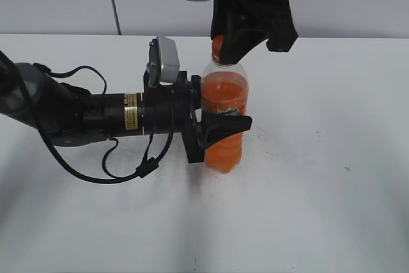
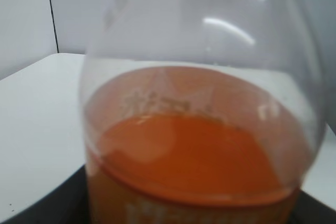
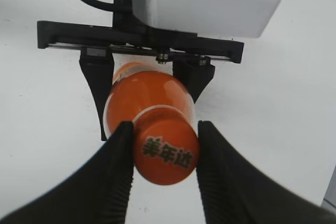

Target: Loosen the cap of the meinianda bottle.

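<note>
And there it was, the meinianda bottle (image 1: 224,116) held upright above the white table (image 1: 319,177), well in hand from two sides! The left gripper (image 1: 220,126) came in level from the left and had its black fingers closed around the label band at mid-body, pinning the bottle so it could not spin. From above, the right gripper (image 3: 165,153) was down over the neck, its two ribbed pads pressed against opposite sides of the cap (image 3: 166,152), shut on it and holding nothing else. So the set-up looked complete: body braced, cap pinched. What was left, by my reckoning, was the twist itself; the cap sat square on the neck with no gap showing, so whether it had turned at all could not be told. As for writing, the cap's top carried dark Chinese characters, three of them, fairly sharp in the right wrist view. The label showed only a blurred dark logo on orange and white in the exterior view, and in the left wrist view just pale smudges of lettering low down, not readable.
</note>
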Motion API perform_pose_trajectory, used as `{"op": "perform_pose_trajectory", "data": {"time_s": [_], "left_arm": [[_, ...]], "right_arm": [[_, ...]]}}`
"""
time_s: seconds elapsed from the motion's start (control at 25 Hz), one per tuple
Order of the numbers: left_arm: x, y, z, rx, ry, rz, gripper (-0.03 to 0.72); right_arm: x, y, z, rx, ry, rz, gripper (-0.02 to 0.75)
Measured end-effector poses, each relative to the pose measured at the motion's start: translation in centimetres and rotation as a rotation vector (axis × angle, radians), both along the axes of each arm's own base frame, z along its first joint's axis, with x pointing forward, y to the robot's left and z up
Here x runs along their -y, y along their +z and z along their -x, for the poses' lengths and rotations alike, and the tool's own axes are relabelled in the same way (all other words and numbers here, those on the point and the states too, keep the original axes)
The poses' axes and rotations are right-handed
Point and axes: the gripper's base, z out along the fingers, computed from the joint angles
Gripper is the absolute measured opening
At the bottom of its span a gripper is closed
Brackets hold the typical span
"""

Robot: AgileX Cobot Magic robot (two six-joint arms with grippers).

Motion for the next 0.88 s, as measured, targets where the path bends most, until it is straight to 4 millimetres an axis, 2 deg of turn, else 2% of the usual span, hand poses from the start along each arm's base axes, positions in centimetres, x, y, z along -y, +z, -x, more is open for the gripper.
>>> {"op": "perform_pose_trajectory", "data": {"time_s": [0.56, 0.88], "left_arm": [[-0.04, -0.25, 0.72, 0.006, -0.086, -0.039, 0.421], [-0.05, -0.28, 0.89, 0.017, -0.111, -0.047, 0.421]], "right_arm": [[0.00, -0.27, 0.38, 0.023, 0.167, 0.023, 0.274], [0.13, -0.37, 0.77, 0.015, 0.195, 0.019, 0.274]]}}
